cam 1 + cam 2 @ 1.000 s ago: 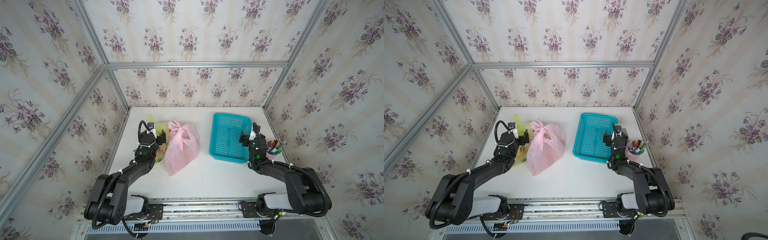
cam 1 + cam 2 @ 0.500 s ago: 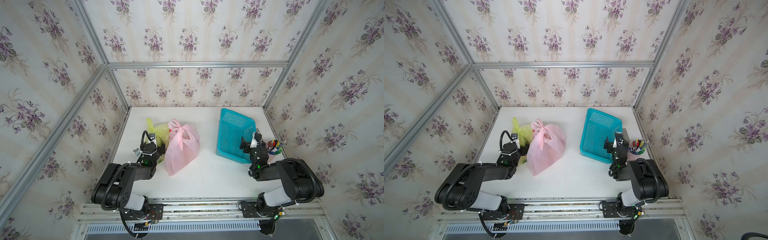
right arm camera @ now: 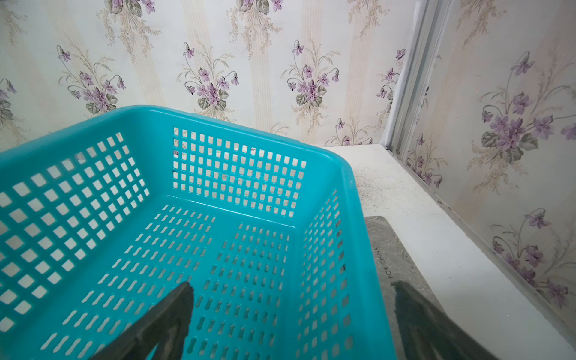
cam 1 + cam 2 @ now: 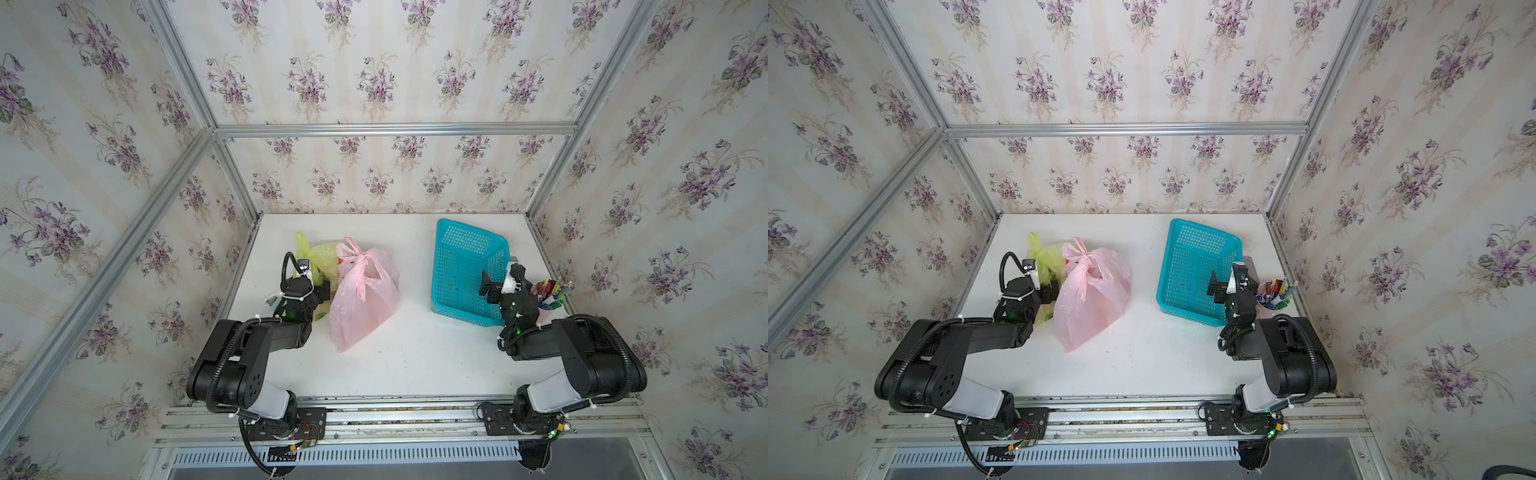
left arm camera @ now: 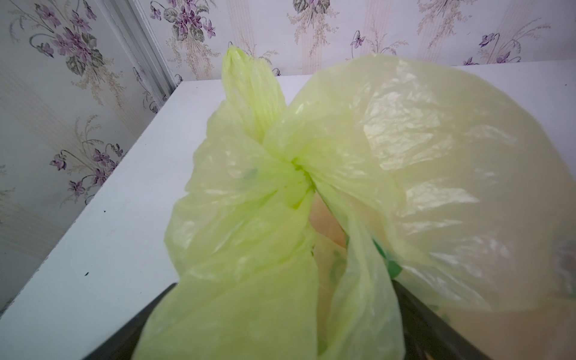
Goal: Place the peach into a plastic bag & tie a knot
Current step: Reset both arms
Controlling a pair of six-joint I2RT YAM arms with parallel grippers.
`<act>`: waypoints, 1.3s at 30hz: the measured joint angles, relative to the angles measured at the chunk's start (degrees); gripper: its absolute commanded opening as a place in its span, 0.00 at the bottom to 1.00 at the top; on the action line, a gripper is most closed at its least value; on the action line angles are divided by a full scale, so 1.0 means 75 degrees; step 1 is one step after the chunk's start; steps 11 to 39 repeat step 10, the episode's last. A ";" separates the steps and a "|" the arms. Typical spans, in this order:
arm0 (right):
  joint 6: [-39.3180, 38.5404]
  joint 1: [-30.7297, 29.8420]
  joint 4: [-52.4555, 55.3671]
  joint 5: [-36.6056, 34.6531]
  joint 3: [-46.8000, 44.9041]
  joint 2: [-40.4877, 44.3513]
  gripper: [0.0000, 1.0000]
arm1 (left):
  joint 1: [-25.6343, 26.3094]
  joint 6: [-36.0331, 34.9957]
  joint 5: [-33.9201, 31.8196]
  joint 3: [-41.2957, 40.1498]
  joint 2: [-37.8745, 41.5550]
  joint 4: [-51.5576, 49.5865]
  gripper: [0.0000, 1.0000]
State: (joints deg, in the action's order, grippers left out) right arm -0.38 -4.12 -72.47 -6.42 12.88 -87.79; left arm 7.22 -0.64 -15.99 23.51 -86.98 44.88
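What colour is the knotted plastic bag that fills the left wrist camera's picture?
The knotted thin plastic bag is translucent yellow-green, which shows best in the left wrist view.

You see the translucent yellow-green plastic bag (image 4: pixel 323 254) lying left of centre in both top views. In the left wrist view its handles meet in a tight knot (image 5: pixel 293 168) mid-frame; a peach-coloured shape (image 5: pixel 325 223) shows just below it.

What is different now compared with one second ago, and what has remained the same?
The left gripper and right gripper moved lower, both open. The blue basket, flat before, has shifted and now looks tilted; the right gripper straddles its side wall. The yellow-green bag, pink bag and pen cup stayed put.
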 measured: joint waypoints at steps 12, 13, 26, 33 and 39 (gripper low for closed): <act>0.0050 0.0119 0.0105 0.0195 0.0152 -0.0058 1.00 | 0.0000 0.0017 0.0000 0.0000 0.0000 -0.0047 1.00; 0.0050 0.0119 0.0105 0.0195 0.0152 -0.0058 1.00 | 0.0000 0.0017 0.0000 0.0000 0.0000 -0.0047 1.00; 0.0050 0.0119 0.0105 0.0195 0.0152 -0.0058 1.00 | 0.0000 0.0017 0.0000 0.0000 0.0000 -0.0047 1.00; 0.0050 0.0119 0.0105 0.0195 0.0152 -0.0058 1.00 | 0.0000 0.0017 0.0000 0.0000 0.0000 -0.0047 1.00; 0.0050 0.0119 0.0105 0.0195 0.0152 -0.0058 1.00 | 0.0000 0.0017 0.0000 0.0000 0.0000 -0.0047 1.00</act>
